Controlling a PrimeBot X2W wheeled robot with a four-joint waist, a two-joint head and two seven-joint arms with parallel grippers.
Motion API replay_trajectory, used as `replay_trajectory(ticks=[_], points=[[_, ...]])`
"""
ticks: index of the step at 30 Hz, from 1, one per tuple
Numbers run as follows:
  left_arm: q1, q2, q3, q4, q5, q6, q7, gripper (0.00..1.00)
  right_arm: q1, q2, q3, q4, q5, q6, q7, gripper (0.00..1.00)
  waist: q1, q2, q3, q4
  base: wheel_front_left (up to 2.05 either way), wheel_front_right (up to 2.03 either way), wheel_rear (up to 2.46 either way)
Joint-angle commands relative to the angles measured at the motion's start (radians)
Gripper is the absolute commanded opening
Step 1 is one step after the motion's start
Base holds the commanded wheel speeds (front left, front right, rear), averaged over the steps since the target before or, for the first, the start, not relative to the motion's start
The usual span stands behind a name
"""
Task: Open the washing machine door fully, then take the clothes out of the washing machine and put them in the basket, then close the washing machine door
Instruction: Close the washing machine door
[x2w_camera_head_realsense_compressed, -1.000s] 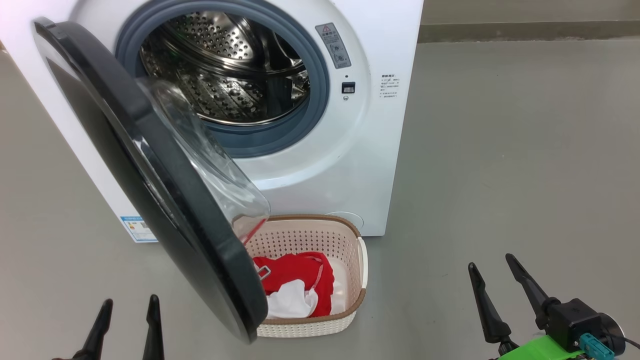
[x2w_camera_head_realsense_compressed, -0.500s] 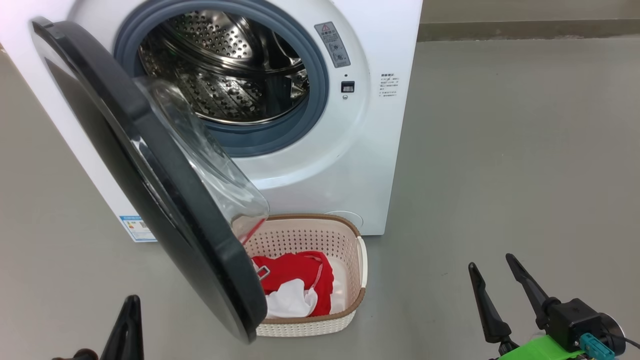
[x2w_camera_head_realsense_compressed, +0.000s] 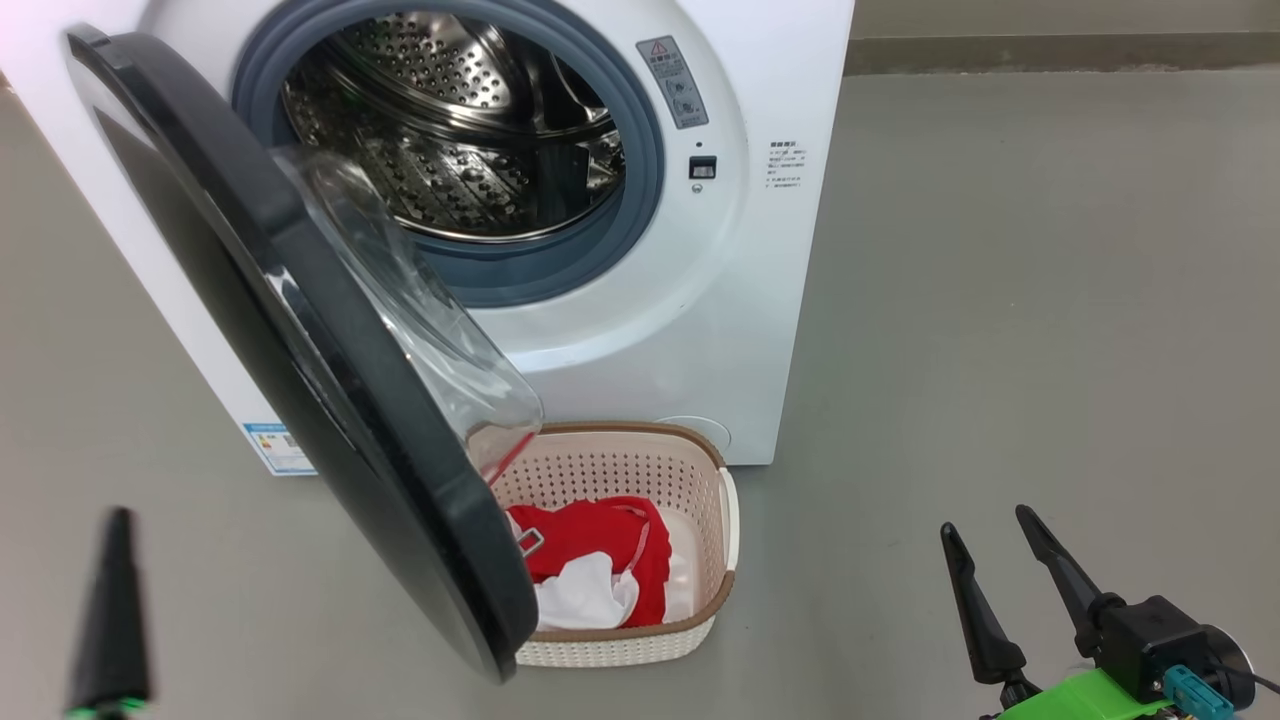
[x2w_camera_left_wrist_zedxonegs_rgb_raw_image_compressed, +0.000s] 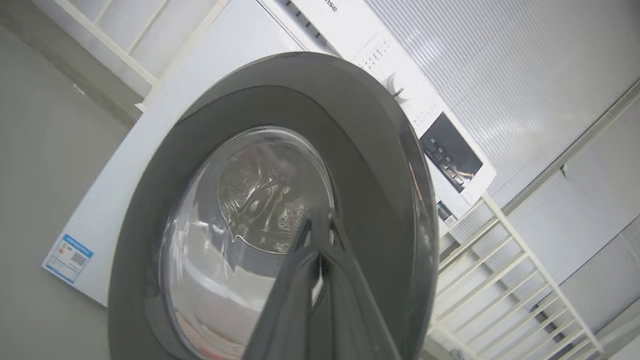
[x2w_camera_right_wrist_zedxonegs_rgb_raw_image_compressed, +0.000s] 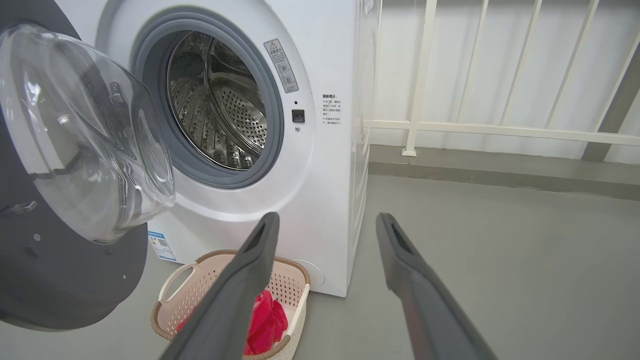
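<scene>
The white washing machine (x2w_camera_head_realsense_compressed: 640, 340) stands with its steel drum (x2w_camera_head_realsense_compressed: 450, 130) showing bare metal. The washing machine door (x2w_camera_head_realsense_compressed: 390, 440), black-rimmed with a clear glass bowl, hangs open towards me over the basket's left end. The cream basket (x2w_camera_head_realsense_compressed: 620, 650) sits on the floor before the machine, with the red and white clothes (x2w_camera_head_realsense_compressed: 600, 555) inside. My left gripper (x2w_camera_head_realsense_compressed: 118, 520) is shut and empty at the lower left, outside the door. In the left wrist view, the left gripper (x2w_camera_left_wrist_zedxonegs_rgb_raw_image_compressed: 317, 216) points at the door's outer face (x2w_camera_left_wrist_zedxonegs_rgb_raw_image_compressed: 370, 165). My right gripper (x2w_camera_head_realsense_compressed: 984, 522) is open and empty, right of the basket.
Bare grey floor (x2w_camera_head_realsense_compressed: 1000, 300) stretches to the right of the machine. A white railing (x2w_camera_right_wrist_zedxonegs_rgb_raw_image_compressed: 500, 130) and a low kerb run behind it. In the right wrist view, the basket (x2w_camera_right_wrist_zedxonegs_rgb_raw_image_compressed: 170, 305) lies below the open right gripper (x2w_camera_right_wrist_zedxonegs_rgb_raw_image_compressed: 327, 220).
My left gripper has shut and moved left and up in the head view. The head camera shifted slightly. Door, basket and right gripper stay put.
</scene>
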Motion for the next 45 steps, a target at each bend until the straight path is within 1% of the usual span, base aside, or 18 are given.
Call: replay_trajectory(ticks=[1, 4, 5, 8, 10, 14, 19, 25, 34, 45], points=[[-0.058, 0.005, 0.067, -0.037, -0.114, -0.012, 0.007, 0.00, -0.028, -0.011, 0.019, -0.029, 0.001, 0.006, -0.010, 1.00, 0.0000, 0.0000, 0.002, 0.000, 0.00, 0.00, 0.00], [-0.088, 0.004, 0.138, -0.036, -0.317, -0.017, 0.039, 0.00, -0.029, -0.011, 0.017, -0.031, 0.002, 0.006, -0.012, 1.00, 0.0000, 0.0000, 0.009, -0.001, 0.00, 0.00, 0.00], [-0.088, 0.004, 0.138, -0.036, -0.317, -0.017, 0.039, 0.00, -0.029, -0.011, 0.017, -0.031, 0.002, 0.006, -0.012, 1.00, 0.0000, 0.0000, 0.009, -0.001, 0.00, 0.00, 0.00], [-0.112, 0.011, 0.184, -0.008, -0.470, -0.010, 0.099, 0.00, -0.035, -0.011, 0.018, -0.032, 0.004, 0.006, -0.013, 1.00, 0.0000, 0.0000, 0.021, -0.005, 0.00, 0.00, 0.00], [-0.122, 0.020, 0.196, 0.017, -0.534, -0.003, 0.137, 0.00, -0.039, -0.011, 0.018, -0.033, 0.006, 0.006, -0.013, 1.00, 0.0000, 0.0000, 0.029, -0.008, 0.00, 0.00, 0.00], [-0.142, 0.022, 0.189, 0.060, -0.620, 0.007, 0.197, 0.00, -0.048, -0.011, 0.016, -0.032, 0.007, 0.006, -0.016, 1.00, 0.0000, 0.0000, 0.045, -0.015, 0.00, 0.00, 0.00], [-0.144, 0.021, 0.136, 0.103, -0.671, 0.006, 0.274, 0.00, -0.059, -0.011, 0.017, -0.027, 0.005, 0.006, -0.020, 1.00, 0.0000, 0.0000, 0.061, -0.024, 0.00, 0.00, 0.00], [-0.133, 0.024, 0.075, 0.155, -0.707, 0.000, 0.362, 0.00, -0.067, -0.011, 0.018, -0.020, 0.006, 0.006, -0.023, 1.00, 0.0000, 0.0000, 0.070, -0.033, 0.00, 0.00, 0.00], [-0.126, 0.045, 0.019, 0.217, -0.724, -0.013, 0.455, 0.00, -0.077, -0.011, 0.020, -0.017, 0.003, 0.006, -0.026, 1.00, 0.0000, 0.0000, 0.083, -0.047, 0.00, 0.00, 0.00], [-0.106, 0.052, -0.042, 0.214, -0.725, -0.033, 0.532, 0.00, -0.082, -0.011, 0.023, -0.015, 0.007, 0.006, -0.028, 1.00, 0.0000, 0.0000, 0.096, -0.063, 0.00, 0.00, 0.00]])
